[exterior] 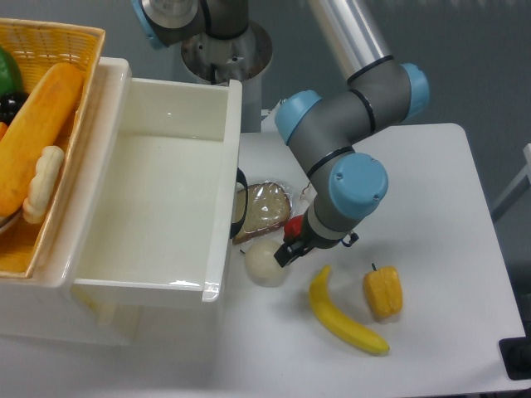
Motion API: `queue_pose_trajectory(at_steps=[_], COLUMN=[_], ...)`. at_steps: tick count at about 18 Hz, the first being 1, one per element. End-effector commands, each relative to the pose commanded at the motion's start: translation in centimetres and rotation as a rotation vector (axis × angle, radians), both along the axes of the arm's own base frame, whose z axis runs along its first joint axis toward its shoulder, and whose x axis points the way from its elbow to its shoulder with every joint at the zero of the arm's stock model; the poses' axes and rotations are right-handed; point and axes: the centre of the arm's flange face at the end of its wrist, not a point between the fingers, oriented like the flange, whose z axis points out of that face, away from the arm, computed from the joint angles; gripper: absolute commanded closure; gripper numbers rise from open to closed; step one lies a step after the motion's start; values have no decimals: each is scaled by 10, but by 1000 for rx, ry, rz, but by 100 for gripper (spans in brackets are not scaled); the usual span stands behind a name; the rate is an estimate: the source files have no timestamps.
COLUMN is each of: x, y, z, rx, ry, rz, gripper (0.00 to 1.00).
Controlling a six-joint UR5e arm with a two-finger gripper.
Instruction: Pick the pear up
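We see the UR5e arm (344,116) reaching down from the top of the view, its grey links folding at blue-capped joints, the wrist (353,191) angled down and to the left. The dark gripper (289,249) sits low over the table; its finger spacing isn't discernible.

Bright even overhead light, soft shadows, glare on white bin (217,286) rim, sharp focus.
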Motion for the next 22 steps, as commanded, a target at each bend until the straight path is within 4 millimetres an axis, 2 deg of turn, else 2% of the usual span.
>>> queue_pose_trajectory(at_steps=[4, 8, 17, 22], x=[6, 10, 10, 11], y=[12, 16, 6, 7], z=[-15, -13, -27, -35], rx=[-2, 4, -34, -36], ry=[-4, -4, -46, -79], rz=[-17, -23, 7, 22], gripper=[0, 0, 0, 0])
